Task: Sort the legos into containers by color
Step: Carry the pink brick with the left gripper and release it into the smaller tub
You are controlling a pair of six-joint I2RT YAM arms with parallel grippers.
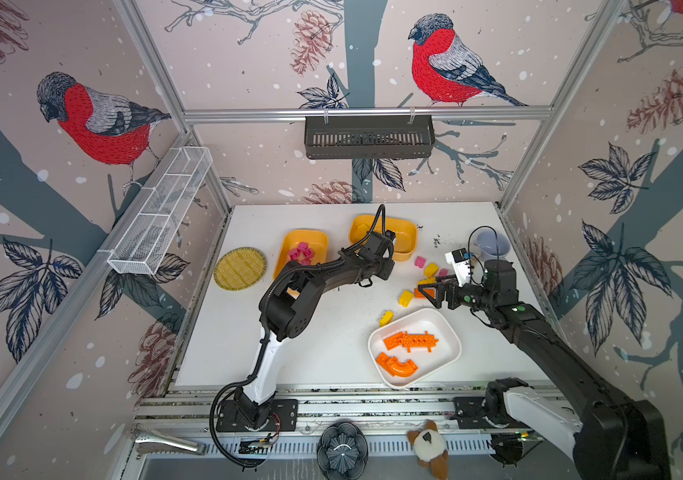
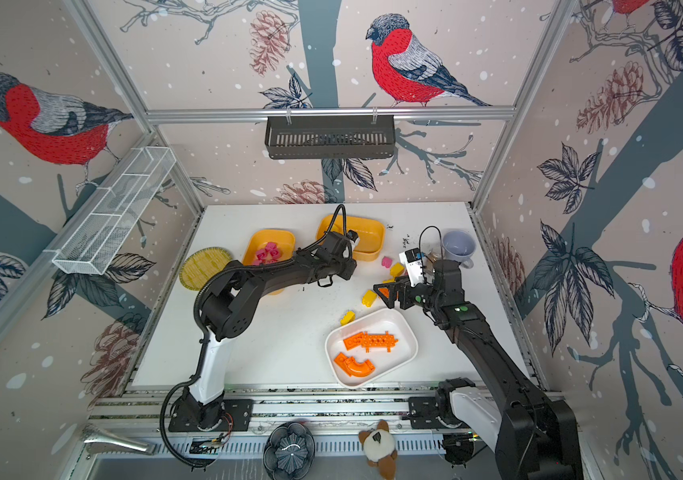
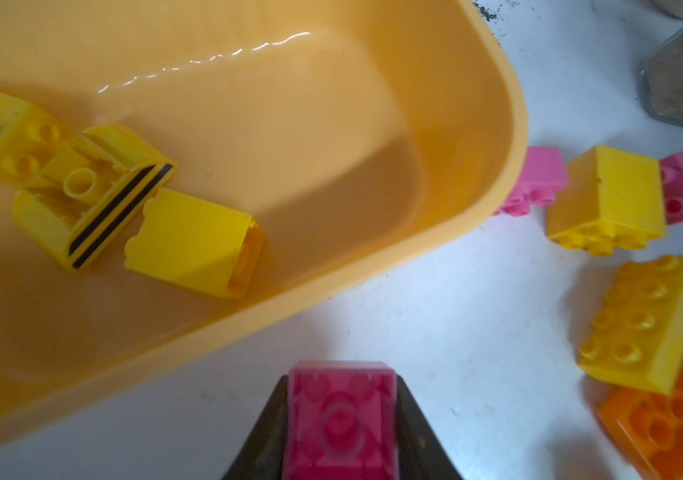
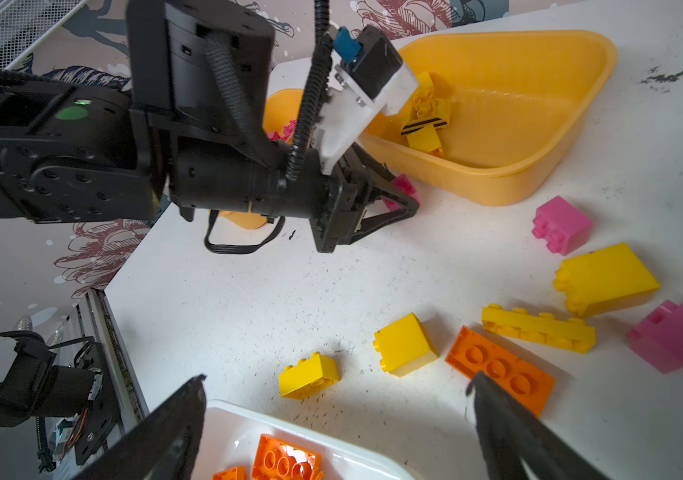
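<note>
White table (image 1: 310, 340) inside bird-papered walls: nearest, the white tub (image 1: 452, 336) holds an orange arch (image 1: 398, 365) and an orange spiky bar (image 1: 410, 341). Just beyond it lie loose yellow, pink and orange bricks (image 4: 404, 345), and the right gripper (image 1: 427, 296) hangs over them, jaws spread wide and empty. Farther on, the left gripper (image 3: 341, 386) is clamped on a pink brick (image 3: 339, 419) just outside the rim of the far yellow tub (image 1: 408, 245), which holds yellow bricks (image 3: 194, 241). Pink cubes (image 1: 302, 251) sit in the other yellow tub (image 1: 289, 241).
</note>
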